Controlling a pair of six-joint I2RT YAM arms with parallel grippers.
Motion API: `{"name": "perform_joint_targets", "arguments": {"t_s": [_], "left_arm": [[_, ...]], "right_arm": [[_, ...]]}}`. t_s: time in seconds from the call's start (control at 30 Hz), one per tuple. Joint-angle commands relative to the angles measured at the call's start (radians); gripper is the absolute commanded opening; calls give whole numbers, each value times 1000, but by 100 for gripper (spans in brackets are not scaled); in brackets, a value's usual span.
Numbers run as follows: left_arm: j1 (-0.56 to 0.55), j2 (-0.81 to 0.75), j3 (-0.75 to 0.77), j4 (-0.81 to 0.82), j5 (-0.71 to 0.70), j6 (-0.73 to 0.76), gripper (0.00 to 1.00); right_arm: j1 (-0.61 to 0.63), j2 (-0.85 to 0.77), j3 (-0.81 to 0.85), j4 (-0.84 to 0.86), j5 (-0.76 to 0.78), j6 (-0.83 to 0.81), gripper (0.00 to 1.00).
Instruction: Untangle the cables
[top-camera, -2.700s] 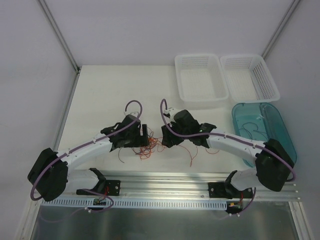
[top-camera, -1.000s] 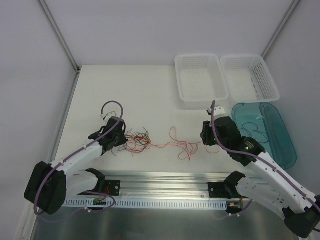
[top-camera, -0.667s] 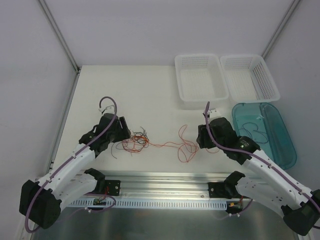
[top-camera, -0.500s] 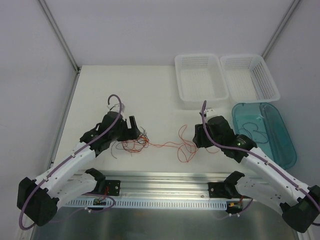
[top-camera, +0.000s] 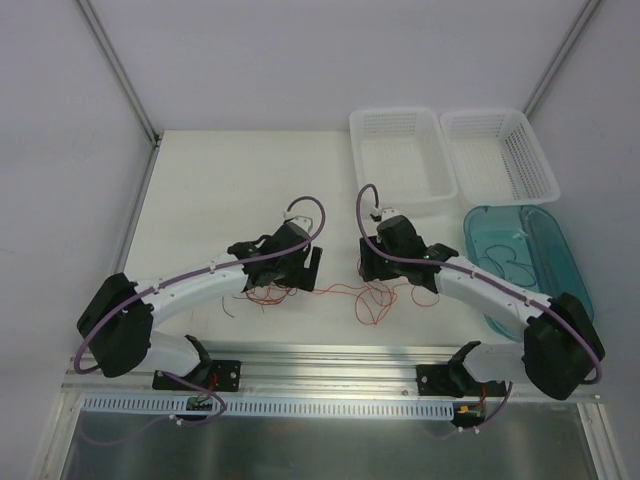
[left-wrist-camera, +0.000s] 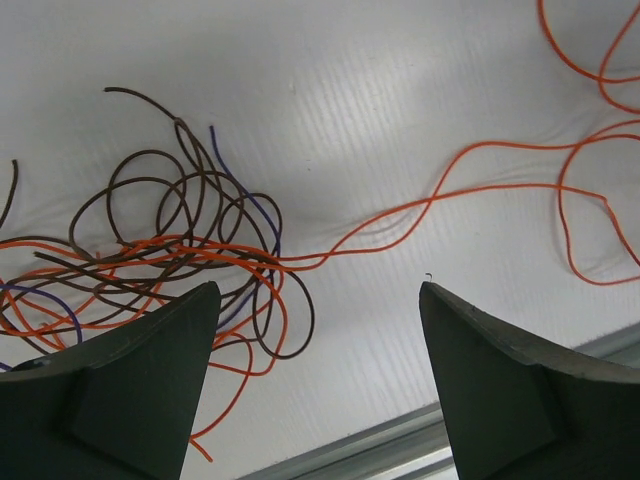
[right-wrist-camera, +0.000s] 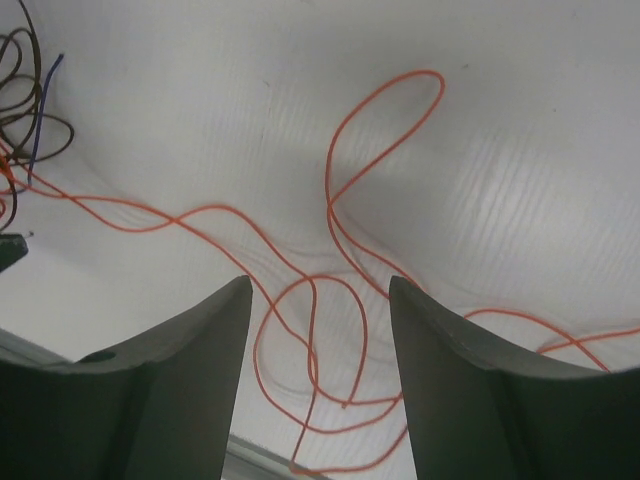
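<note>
– Orange and dark-brown cables (left-wrist-camera: 190, 240): can a count be given?
– Not exactly. They're knotted in 1 clump on the table (top-camera: 220, 190), front centre, approx. between the 2 arms. Several brown loops, several orange and at least 1 thin blue-purple strand (left-wrist-camera: 245, 190) are seen; the ends can't be followed.
– Anything outside the clump?
– Orange strands (right-wrist-camera: 335, 200) are trailed from it toward the right side and lie looped flat on the table below the right gripper (right-wrist-camera: 318, 285).
– Grippers: 2?
– 2. The left gripper (left-wrist-camera: 315, 300) is poised over the clump's edge, jaws wide apart, nothing pinched. The right gripper's jaws are likewise spread; orange loops are seen between them on the surface, none gripped.
– Containers?
– 3, all on the right. 2 white baskets (top-camera: 400, 160) are set side by side at the back, and 1 teal tub (top-camera: 530, 260) is placed just in front of the right-hand one. All are well apart from the clump.
</note>
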Motion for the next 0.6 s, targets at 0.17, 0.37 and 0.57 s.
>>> {"name": "perform_joint_targets", "arguments": {"t_s": [0.17, 0.37, 0.57], "left_arm": [[1, 36, -51, 23, -156, -107, 81], [13, 93, -68, 37, -179, -131, 80], [50, 127, -103, 58, -180, -160, 79]], "right_arm": [[-2, 275, 127, 140, 89, 92, 59], [15, 393, 167, 140, 133, 86, 45], [18, 413, 180, 131, 124, 68, 10]]}}
